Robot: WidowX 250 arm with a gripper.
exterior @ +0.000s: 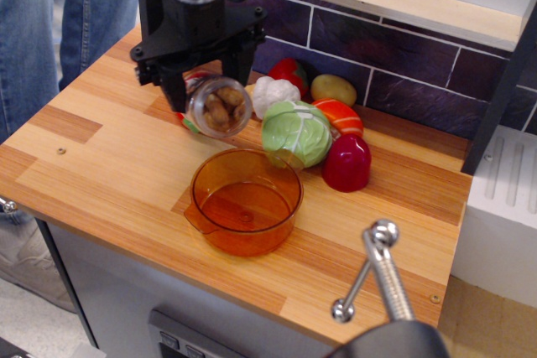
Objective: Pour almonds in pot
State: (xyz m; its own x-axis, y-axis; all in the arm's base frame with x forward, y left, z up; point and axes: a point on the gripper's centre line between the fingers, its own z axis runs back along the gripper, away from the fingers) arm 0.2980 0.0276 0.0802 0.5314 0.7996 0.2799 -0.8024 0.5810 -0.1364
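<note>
Almonds (221,108) sit in a tilted jar between the fingers (174,88).

Toy kitchen set in a lab. A wooden counter (109,165) backs onto dark tiles (403,48). Plastic vegetables (295,133) lie on it.

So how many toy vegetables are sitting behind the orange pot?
5 visible: a green cabbage just behind the pot, a red dome to its right, an orange one, a potato and a red pepper along the wall, beside a toy ice cream cone. The hand may hide others.
</note>
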